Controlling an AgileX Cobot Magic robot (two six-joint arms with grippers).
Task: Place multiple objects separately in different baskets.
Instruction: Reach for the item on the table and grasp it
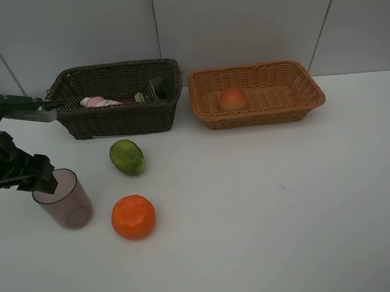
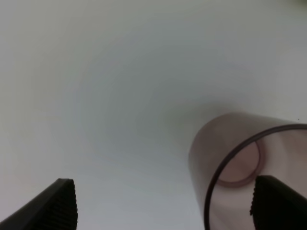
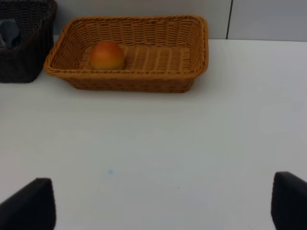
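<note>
The mauve cup (image 1: 63, 199) stands upright at the front left of the table; it also shows in the left wrist view (image 2: 240, 163). My left gripper (image 1: 45, 177) is open at the cup's rim, with one finger (image 2: 276, 201) at the rim and the other (image 2: 60, 203) off to the side over bare table. The green fruit (image 1: 127, 156) and the orange (image 1: 133, 216) lie on the table. The pink bottle (image 1: 100, 101) and the dark green bottle (image 1: 153, 90) lie in the dark brown basket (image 1: 122, 119). The peach (image 1: 232, 99) sits in the tan basket (image 1: 262, 116). My right gripper (image 3: 160, 206) is open and empty.
The two baskets stand side by side at the back, against a grey wall. The right wrist view shows the tan basket (image 3: 129, 84) with the peach (image 3: 107, 55) and a corner of the dark basket (image 3: 24, 62). The right arm is out of the exterior view.
</note>
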